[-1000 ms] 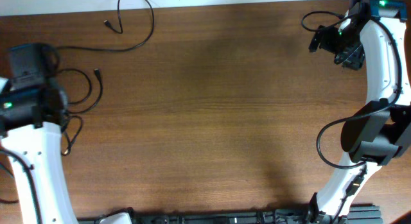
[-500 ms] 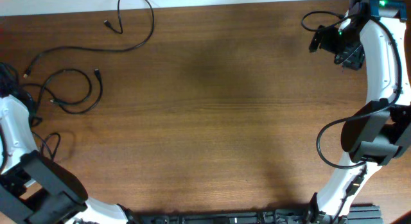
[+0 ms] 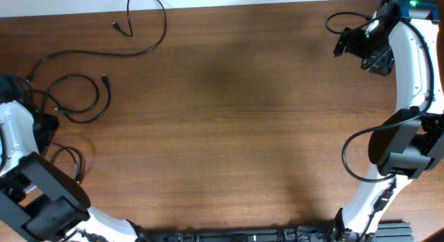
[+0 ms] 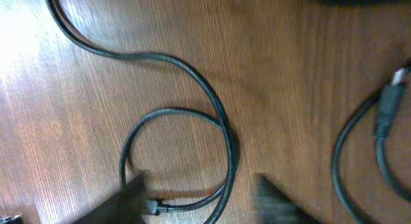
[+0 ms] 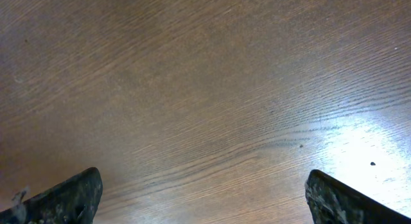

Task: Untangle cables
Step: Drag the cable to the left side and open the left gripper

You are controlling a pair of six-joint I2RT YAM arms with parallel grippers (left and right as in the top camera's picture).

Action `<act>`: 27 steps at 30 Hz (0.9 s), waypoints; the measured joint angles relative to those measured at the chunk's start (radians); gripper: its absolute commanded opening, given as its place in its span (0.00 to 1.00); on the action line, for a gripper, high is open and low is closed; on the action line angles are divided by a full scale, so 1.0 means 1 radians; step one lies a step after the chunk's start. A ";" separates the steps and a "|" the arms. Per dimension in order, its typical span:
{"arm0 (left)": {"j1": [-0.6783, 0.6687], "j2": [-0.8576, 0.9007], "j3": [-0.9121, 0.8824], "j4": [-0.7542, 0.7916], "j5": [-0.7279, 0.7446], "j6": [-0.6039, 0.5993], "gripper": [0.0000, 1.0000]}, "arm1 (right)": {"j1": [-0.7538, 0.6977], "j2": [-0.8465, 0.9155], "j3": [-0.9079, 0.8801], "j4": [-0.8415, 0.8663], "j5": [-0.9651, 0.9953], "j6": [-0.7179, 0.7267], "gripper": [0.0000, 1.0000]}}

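Cables [image 3: 108, 96] lie looped at the table's left; my left gripper [image 4: 200, 197] hovers spread above one, and my right gripper [image 5: 204, 193] is spread too.

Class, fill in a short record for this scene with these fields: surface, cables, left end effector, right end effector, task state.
surface: brown wooden table
cables: thin black cables, looped and overlapping at the table's left side; one long strand curves up to the far edge
left end effector: open, over a cable loop, gripping nothing
right end effector: open, over bare wood near the far right corner
task state: cables not yet separated
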 measured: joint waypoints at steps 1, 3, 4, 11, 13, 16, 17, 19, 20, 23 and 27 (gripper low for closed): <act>0.000 0.025 -0.021 0.027 0.013 0.001 0.36 | 0.000 0.000 0.000 0.000 0.000 0.000 0.99; 0.000 0.095 -0.060 0.085 0.026 0.000 0.27 | 0.000 0.000 0.000 -0.002 0.000 0.000 0.99; 0.000 0.114 -0.064 0.102 0.031 0.002 0.24 | 0.000 0.000 0.000 0.000 0.000 0.000 0.99; 0.000 0.192 -0.072 0.372 -0.089 0.129 0.00 | 0.000 0.000 0.000 0.000 0.000 0.000 0.99; 0.000 0.192 -0.072 0.388 -0.182 0.175 0.00 | 0.000 0.000 0.000 0.000 0.000 0.000 0.99; 0.000 0.192 -0.071 0.363 -0.242 0.196 0.00 | 0.000 0.000 0.000 0.000 0.000 0.000 0.99; 0.002 0.192 -0.070 0.315 -0.248 0.172 0.09 | 0.000 0.000 0.000 0.000 0.000 0.000 0.99; 0.016 0.197 -0.068 0.264 -0.244 0.101 0.15 | 0.000 0.000 0.000 0.000 0.000 0.000 0.99; 0.034 0.199 -0.068 0.236 -0.239 0.079 0.40 | 0.000 0.000 0.000 0.000 0.000 0.000 0.99; 0.081 0.200 -0.068 0.209 -0.232 0.058 0.99 | 0.000 0.000 0.000 0.000 0.000 0.000 0.99; 0.053 0.188 0.017 0.176 -0.199 0.087 0.99 | 0.000 0.000 0.000 0.000 0.000 0.000 0.99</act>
